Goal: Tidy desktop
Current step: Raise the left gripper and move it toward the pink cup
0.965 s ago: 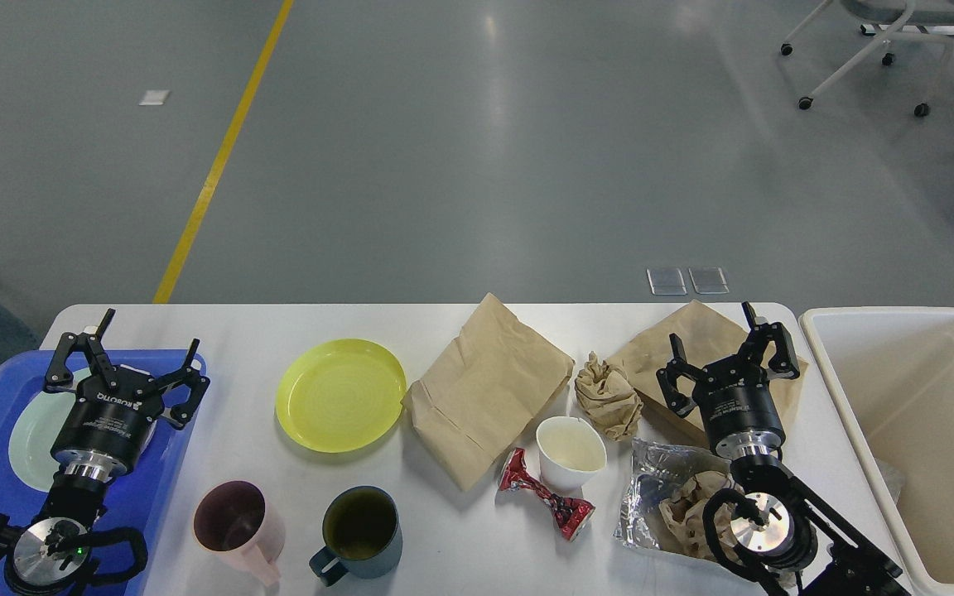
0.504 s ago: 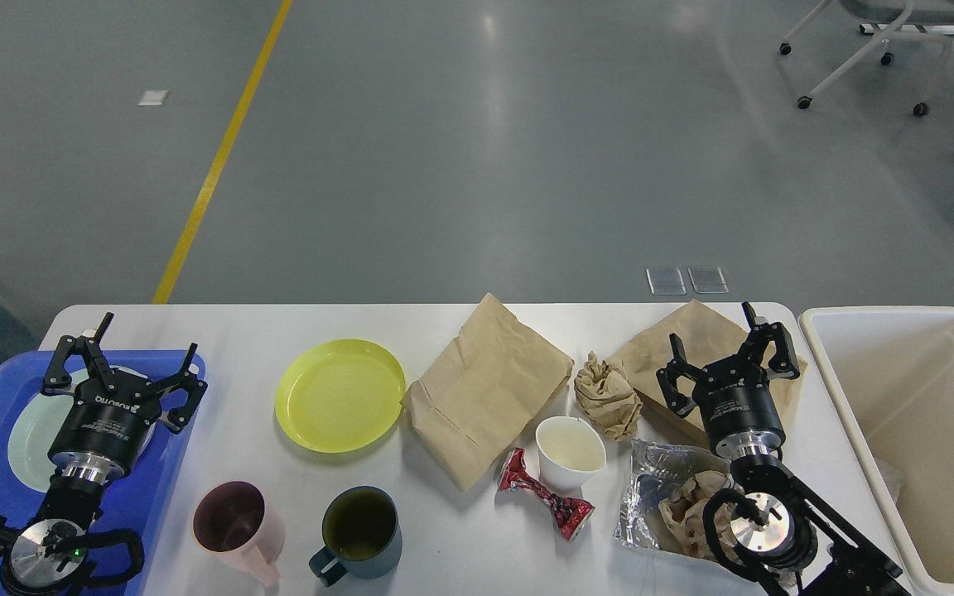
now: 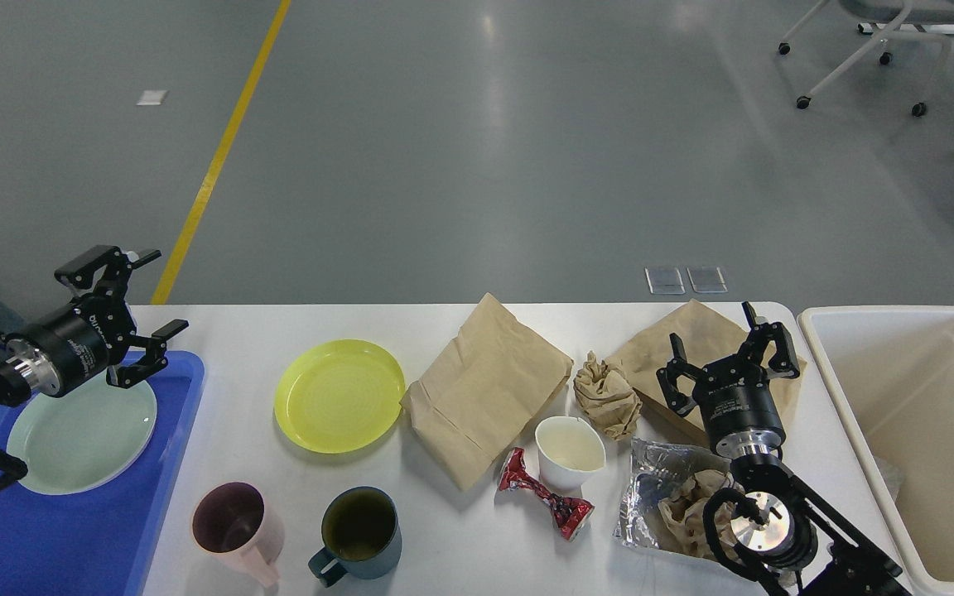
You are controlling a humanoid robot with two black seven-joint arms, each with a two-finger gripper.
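White desktop (image 3: 220,331) fills the near half, with plates, cups and paper bags on it. Left gripper (image 3: 122,313) hovers over its far left corner, jaws spread; right gripper (image 3: 729,352) over a bag (image 3: 692,331), jaws spread.

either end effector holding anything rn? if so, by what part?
Nothing held. Left end effector is open in the air above the tray's far edge; right end effector is open over a paper bag, not gripping it.

The left gripper (image 3: 131,302) hung wide open over the far corner of the blue tray (image 3: 46,538). A pale green plate (image 3: 84,443) lay below it. The right gripper (image 3: 729,352) gaped over a brown paper bag (image 3: 692,335).
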